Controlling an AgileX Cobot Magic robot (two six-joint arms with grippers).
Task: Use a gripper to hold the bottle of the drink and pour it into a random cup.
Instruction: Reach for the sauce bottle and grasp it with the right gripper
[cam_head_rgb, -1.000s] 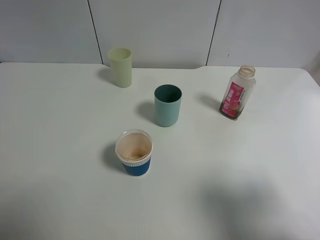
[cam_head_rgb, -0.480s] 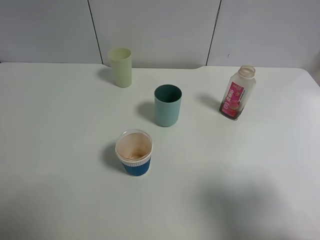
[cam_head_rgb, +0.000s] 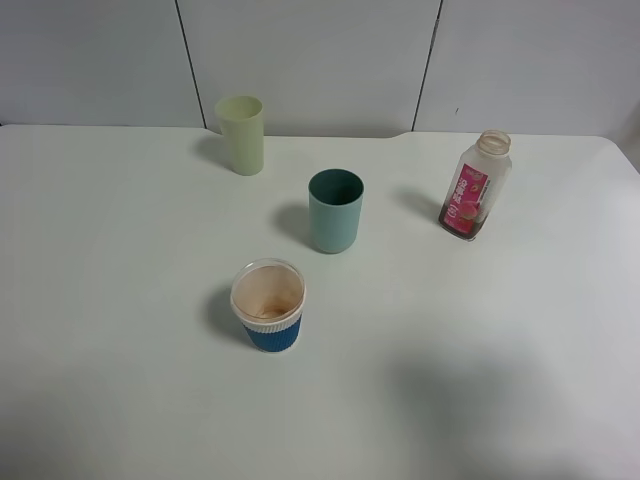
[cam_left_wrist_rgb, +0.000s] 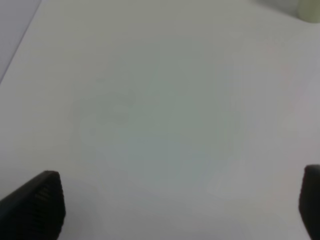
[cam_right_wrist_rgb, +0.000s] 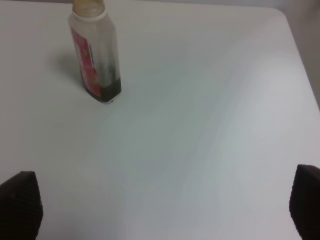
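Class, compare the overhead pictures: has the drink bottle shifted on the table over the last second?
No. The bottle stands upright in the same spot as before, just right of the wall seam behind the table.

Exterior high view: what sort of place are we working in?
Probably a lab or test bench, not a kitchen: bare white table, plain grey wall panels behind, and only a drink bottle, teal cup, pale green cup and paper cup set out.
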